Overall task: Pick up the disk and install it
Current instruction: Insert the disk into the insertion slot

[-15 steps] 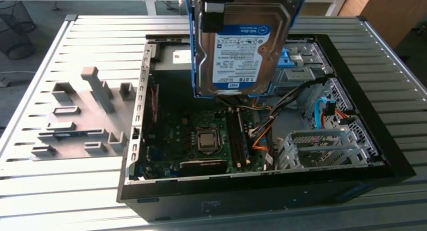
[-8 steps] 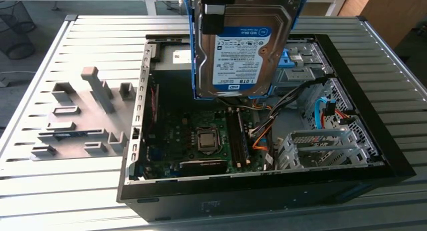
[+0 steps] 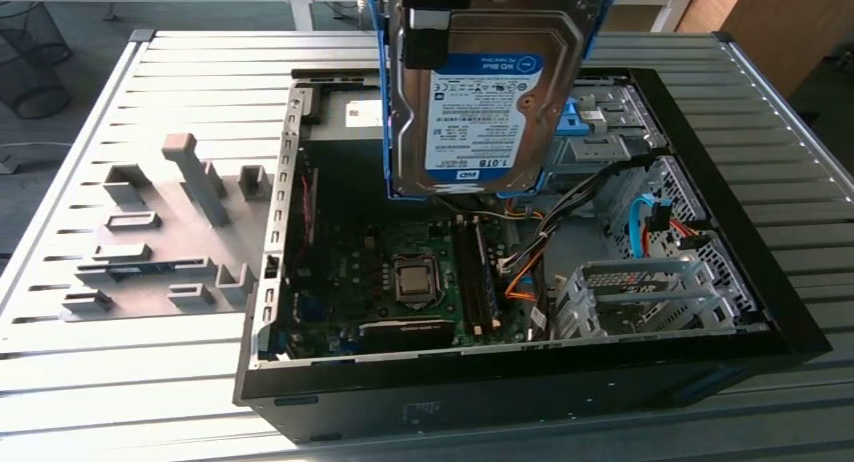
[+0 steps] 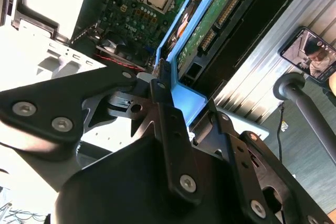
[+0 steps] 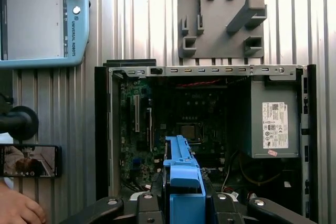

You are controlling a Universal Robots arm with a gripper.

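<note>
One flat silver-grey metal disk (image 3: 487, 102) with a white-and-blue label and a blue plastic frame along its edges hangs upright in the air, at about 12 o'clock in the exterior view, above the big open black computer case (image 3: 534, 402). The black gripper (image 3: 497, 0) holds it from above, squeezing its two flat faces, so it is closed tight on the disk. Down in the case lies a green board (image 3: 400, 242) with a square silver chip (image 3: 415, 279) at about 6 o'clock from the disk, and a silver metal cage with holes (image 3: 641, 292) sits at about 4 o'clock. At 9 o'clock from the case, a flat grey plate with little grey blocks (image 3: 160, 232) lies on the grey table made of long metal strips (image 3: 134, 392). In the second wrist view the disk's green underside (image 4: 220, 9) shows, with the blue frame squeezed between the black fingers (image 4: 170, 124) of the gripper (image 4: 181, 95). In the first wrist view the blue edge of the disk (image 5: 181, 163) sticks out from the gripper (image 5: 182, 195) over the open case (image 5: 102, 129), and a grey box with a white sticker (image 5: 273, 124) sits in one corner of the case. Beside the case lie a grey-and-blue control tablet with a red button (image 5: 42, 24) and a dark phone (image 5: 29, 161), and a person's hand (image 5: 18, 208) rests near the phone.
</note>
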